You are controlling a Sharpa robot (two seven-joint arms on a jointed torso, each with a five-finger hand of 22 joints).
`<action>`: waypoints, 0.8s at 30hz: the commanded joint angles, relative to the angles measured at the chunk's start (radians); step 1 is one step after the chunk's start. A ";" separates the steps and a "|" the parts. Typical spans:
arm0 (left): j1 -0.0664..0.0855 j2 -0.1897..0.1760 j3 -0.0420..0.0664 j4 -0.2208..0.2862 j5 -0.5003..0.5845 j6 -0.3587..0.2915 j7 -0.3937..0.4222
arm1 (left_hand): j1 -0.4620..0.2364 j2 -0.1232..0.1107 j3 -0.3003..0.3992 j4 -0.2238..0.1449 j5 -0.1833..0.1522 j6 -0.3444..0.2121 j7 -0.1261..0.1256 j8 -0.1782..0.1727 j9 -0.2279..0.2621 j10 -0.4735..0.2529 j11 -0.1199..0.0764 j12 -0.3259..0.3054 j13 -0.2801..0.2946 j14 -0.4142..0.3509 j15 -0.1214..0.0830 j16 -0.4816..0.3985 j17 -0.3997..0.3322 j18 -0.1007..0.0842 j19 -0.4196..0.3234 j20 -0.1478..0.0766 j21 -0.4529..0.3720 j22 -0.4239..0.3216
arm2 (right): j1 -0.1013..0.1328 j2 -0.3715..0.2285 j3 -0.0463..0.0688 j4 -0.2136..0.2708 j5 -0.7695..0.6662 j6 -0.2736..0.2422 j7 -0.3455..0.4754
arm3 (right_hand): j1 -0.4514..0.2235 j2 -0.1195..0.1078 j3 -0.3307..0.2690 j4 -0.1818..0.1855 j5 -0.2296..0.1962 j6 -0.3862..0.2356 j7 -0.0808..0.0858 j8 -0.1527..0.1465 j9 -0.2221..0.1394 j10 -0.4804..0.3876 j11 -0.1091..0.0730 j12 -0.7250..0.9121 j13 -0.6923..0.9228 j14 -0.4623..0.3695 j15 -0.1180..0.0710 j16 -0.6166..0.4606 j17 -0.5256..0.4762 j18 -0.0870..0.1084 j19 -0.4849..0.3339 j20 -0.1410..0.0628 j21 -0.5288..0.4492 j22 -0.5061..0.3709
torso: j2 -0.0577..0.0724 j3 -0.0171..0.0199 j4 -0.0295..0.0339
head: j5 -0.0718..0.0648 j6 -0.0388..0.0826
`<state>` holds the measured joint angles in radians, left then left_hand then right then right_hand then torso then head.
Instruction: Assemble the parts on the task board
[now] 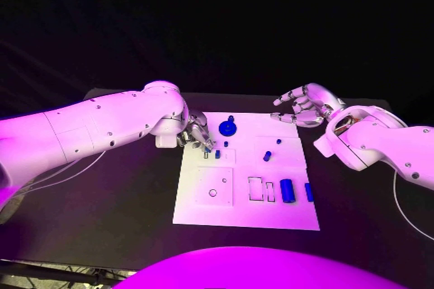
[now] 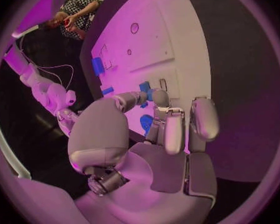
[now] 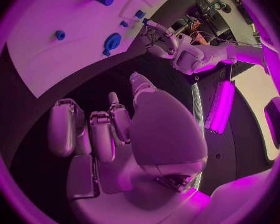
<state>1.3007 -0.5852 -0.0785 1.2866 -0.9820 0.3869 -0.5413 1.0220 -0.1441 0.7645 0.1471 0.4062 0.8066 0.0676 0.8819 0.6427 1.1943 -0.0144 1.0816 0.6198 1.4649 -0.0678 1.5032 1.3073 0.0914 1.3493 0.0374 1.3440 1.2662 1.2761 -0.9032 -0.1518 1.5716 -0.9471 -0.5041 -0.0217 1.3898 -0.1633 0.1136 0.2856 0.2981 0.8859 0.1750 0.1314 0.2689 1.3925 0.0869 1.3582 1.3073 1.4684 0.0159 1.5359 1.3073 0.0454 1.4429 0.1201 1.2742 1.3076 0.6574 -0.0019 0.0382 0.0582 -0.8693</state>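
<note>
Nearest the head camera lies the bare front edge of the white task board, which runs up the middle of the black table. Toward its lower right, a blue cylinder lies beside a slimmer blue bar, with two outlined rectangular recesses just left of them. Higher up, a small blue peg sits near the board's centre, and a round blue knob piece rests at the upper left of the board. The left hand reaches in from the frame's left over the board's upper left edge, fingers curled downward; the left wrist view shows its fingertips pinching a small blue part just above the plate. The right hand hovers off the board's upper right corner, above the dark table, its fingers loosely bent and spread apart with nothing between them, well apart from every blue piece.
</note>
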 commanded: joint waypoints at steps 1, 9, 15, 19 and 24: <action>0.004 0.005 -0.001 0.008 -0.068 -0.010 0.004 | -0.011 -0.001 0.245 -0.253 0.006 0.009 -0.005 0.005 0.001 0.009 -0.001 0.007 0.002 0.078 -0.006 0.005 0.157 -0.008 0.009 0.000 0.006 0.002 | -0.001 0.001 0.000 0.000 -0.008 0.013 0.004 | -0.004 0.000 0.003 0.001 0.003 0.003 -0.004 0.004 -0.001 -0.003 -0.001 0.000 0.050 0.080 -0.006 -0.003 0.170 0.018 0.000 -0.007 -0.004 0.120 | 0.000 -0.0009 0.0008 | 0.000 -0.002; 0.003 0.012 -0.008 0.008 -0.077 0.031 -0.003 | -0.018 0.001 0.245 -0.258 0.022 0.010 -0.006 0.007 0.001 0.017 -0.002 0.016 0.016 0.080 -0.007 0.009 0.163 -0.012 0.021 -0.001 0.020 0.019 | -0.001 0.003 0.000 -0.001 -0.008 0.014 0.005 | -0.004 0.000 0.003 0.001 0.003 0.003 -0.004 0.004 -0.001 -0.003 -0.001 0.000 0.050 0.080 -0.006 -0.003 0.170 0.018 0.000 -0.007 -0.004 0.120 | 0.000 -0.0003 0.0003 | 0.003 -0.003; 0.003 0.015 -0.011 0.003 -0.061 0.051 -0.006 | -0.021 0.002 0.245 -0.260 0.028 0.011 -0.006 0.008 0.000 0.019 -0.002 0.019 0.022 0.080 -0.008 0.011 0.165 -0.013 0.022 -0.001 0.022 0.021 | -0.001 0.004 0.000 -0.002 -0.008 0.014 0.005 | -0.004 0.000 0.003 0.001 0.003 0.003 -0.004 0.004 -0.001 -0.003 -0.001 0.000 0.050 0.080 -0.006 -0.003 0.170 0.018 0.000 -0.007 -0.004 0.120 | 0.001 -0.0003 0.0000 | 0.004 -0.003; 0.002 0.015 -0.012 0.001 -0.058 0.055 -0.007 | -0.022 0.002 0.244 -0.260 0.030 0.011 -0.007 0.009 0.000 0.019 -0.002 0.019 0.022 0.080 -0.008 0.010 0.164 -0.013 0.023 -0.002 0.022 0.022 | -0.001 0.004 0.000 -0.002 -0.008 0.013 0.006 | -0.004 0.000 0.003 0.001 0.003 0.003 -0.004 0.004 -0.001 -0.003 -0.001 0.000 0.050 0.080 -0.006 -0.003 0.170 0.018 0.000 -0.007 -0.004 0.120 | 0.000 0.0001 -0.0001 | 0.004 -0.003; 0.002 0.015 -0.012 -0.001 -0.057 0.057 -0.007 | -0.023 0.002 0.244 -0.261 0.032 0.011 -0.007 0.009 0.000 0.021 -0.003 0.021 0.025 0.081 -0.008 0.012 0.166 -0.014 0.024 -0.002 0.025 0.025 | -0.001 0.005 0.000 -0.003 -0.008 0.012 0.007 | -0.004 -0.001 0.004 0.002 0.004 0.002 -0.004 0.004 -0.002 -0.004 -0.002 -0.001 0.049 0.080 -0.006 -0.004 0.168 0.019 -0.001 -0.007 -0.006 0.119 | 0.000 0.0009 0.0005 | 0.004 -0.003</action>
<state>1.3007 -0.5722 -0.0906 1.2851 -1.0409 0.4188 -0.5470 0.9939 -0.1497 0.8001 0.1003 0.4331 0.8071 0.0672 0.8862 0.6415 1.2071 -0.0190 1.0978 0.6440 1.4649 -0.0677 1.5090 1.3073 0.0915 1.3686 0.0357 1.3631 1.2899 1.2761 -0.8993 -0.1518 1.5686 -0.9471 -0.5033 -0.0217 1.3898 -0.1633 0.1136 0.2856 0.2981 0.8859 0.1750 0.1314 0.2688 1.3925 0.0869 1.3582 1.3081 1.4684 0.0159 1.5359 1.3080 0.0454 1.4429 0.1201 1.2742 1.3074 0.6576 -0.0019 0.0382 0.0621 -0.8728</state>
